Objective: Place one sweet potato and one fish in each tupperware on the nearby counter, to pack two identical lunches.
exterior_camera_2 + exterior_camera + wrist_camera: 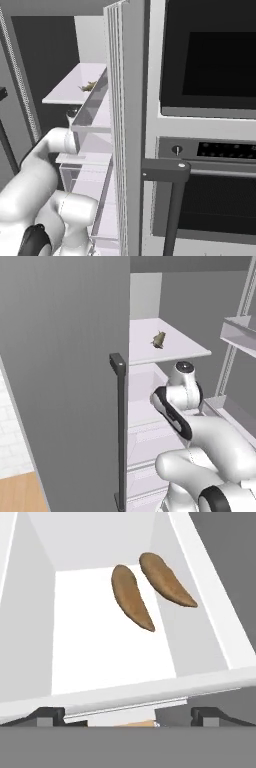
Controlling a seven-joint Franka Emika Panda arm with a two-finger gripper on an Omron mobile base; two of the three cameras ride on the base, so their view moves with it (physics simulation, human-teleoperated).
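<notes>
The gripper (127,716) hangs with its jaws spread wide and nothing between them, just above the near wall of a white fridge drawer (125,694), so the step in hand looks like fetching the first sweet potato. Next it would need to reach down past that wall and turn to close across the narrow middle of the nearer sweet potato (131,597). Both are brown, long and tapered, lying near each other at the back right of the drawer, the second sweet potato (166,579) against the right wall; farther off, a small greenish fish (159,340) lies on the white fridge shelf (185,348).
</notes>
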